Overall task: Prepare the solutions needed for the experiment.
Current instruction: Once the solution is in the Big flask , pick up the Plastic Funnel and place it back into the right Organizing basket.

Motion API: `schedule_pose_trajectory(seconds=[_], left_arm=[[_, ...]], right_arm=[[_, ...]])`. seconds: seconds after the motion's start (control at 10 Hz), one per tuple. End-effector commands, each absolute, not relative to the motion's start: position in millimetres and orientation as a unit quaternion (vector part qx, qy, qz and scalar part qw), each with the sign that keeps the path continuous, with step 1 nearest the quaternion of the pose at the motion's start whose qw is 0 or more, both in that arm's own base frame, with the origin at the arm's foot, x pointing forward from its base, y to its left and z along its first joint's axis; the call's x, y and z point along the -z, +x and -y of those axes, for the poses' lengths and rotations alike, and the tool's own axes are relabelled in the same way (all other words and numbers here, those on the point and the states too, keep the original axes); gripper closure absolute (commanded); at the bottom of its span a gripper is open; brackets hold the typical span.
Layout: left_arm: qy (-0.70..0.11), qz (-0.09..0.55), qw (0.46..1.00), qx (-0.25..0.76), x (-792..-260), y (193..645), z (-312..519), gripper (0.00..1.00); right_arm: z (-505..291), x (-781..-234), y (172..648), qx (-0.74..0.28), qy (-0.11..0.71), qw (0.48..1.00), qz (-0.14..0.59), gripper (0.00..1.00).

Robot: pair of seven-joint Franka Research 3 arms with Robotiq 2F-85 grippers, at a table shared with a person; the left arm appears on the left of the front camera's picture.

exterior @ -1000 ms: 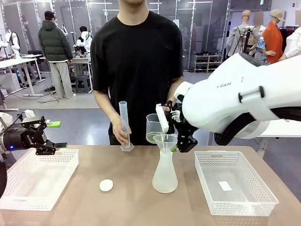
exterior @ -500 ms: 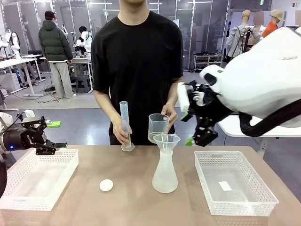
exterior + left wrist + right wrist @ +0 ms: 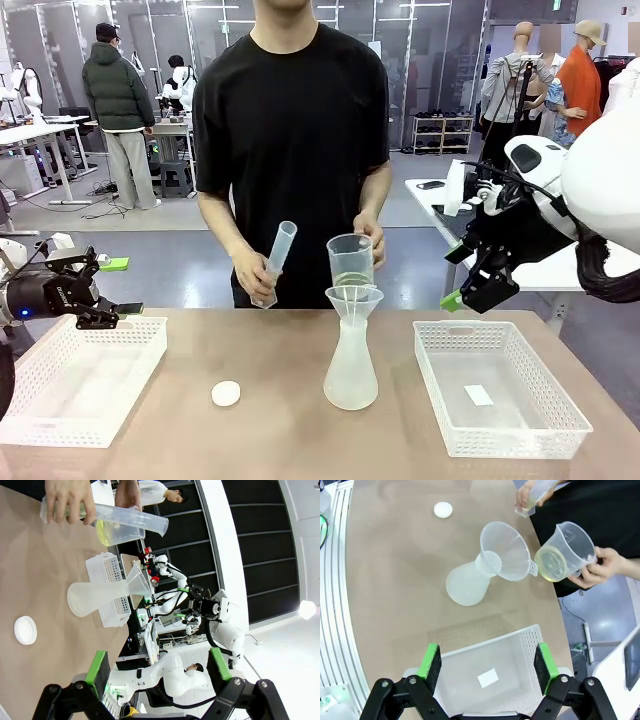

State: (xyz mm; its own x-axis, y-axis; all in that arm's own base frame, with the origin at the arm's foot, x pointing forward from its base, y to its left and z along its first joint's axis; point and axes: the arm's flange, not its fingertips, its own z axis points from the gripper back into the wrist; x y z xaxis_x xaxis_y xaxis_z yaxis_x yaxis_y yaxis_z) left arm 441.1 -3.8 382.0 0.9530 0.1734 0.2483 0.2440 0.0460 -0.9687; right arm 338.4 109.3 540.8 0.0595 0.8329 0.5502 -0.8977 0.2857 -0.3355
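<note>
Bg: open lab hall w/ smooth grey floor. Far wall is a dark glass partition w/ black frames. Ceiling strip lights above; light is bright and even. Far L: white desk w/ black chair, and a person in dark green puffer jacket standing near it. Far R: low white rack, and nearer, a white side table. Fg: brown wood-look table.

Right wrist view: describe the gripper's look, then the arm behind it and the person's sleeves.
The right gripper has two black, jointed fingers with bolt heads, each tipped by a bright green rectangular pad. In the front view its arm is a glossy white, rounded shell with black cables looping near the wrist. The person wears a black short-sleeved T-shirt.
</note>
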Motion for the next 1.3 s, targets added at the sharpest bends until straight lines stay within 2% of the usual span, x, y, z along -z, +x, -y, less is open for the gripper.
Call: schedule_pose_trajectory(seconds=[0.0,0.3,0.4,0.5,0.6,0.8,1.0,1.2], left_arm=[[-0.688,0.152,0.709,0.024,-382.5,441.2,4.3,0.00],[-0.688,0.152,0.709,0.024,-382.5,441.2,4.3,0.00],[-0.688,0.152,0.709,0.024,-382.5,441.2,4.3,0.00],[-0.688,0.152,0.709,0.024,-382.5,441.2,4.3,0.00],[-0.688,0.152,0.709,0.024,-382.5,441.2,4.3,0.00],[-0.688,0.152,0.709,0.024,-382.5,441.2,4.3,0.00],[-0.688,0.152,0.709,0.024,-382.5,441.2,4.3,0.00],[-0.688,0.152,0.709,0.024,-382.5,441.2,4.3,0.00]], right_arm=[[-113.2,-536.0,338.6,-0.605,0.057,0.718,0.339,0.07],[-113.3,-539.6,337.3,-0.602,0.053,0.721,0.339,0.07],[-93.7,-537.6,361.6,-0.482,0.139,0.785,0.362,0.07],[-67.4,-535.3,372.2,-0.407,0.211,0.802,0.384,0.07],[-45.4,-528.5,376.2,-0.335,0.231,0.821,0.399,0.07],[-18.2,-513.9,384.7,-0.234,0.331,0.825,0.395,0.07],[-2.9,-501.0,398.7,-0.170,0.440,0.814,0.338,0.07],[7.8,-490.4,411.9,-0.128,0.499,0.815,0.265,0.07]])
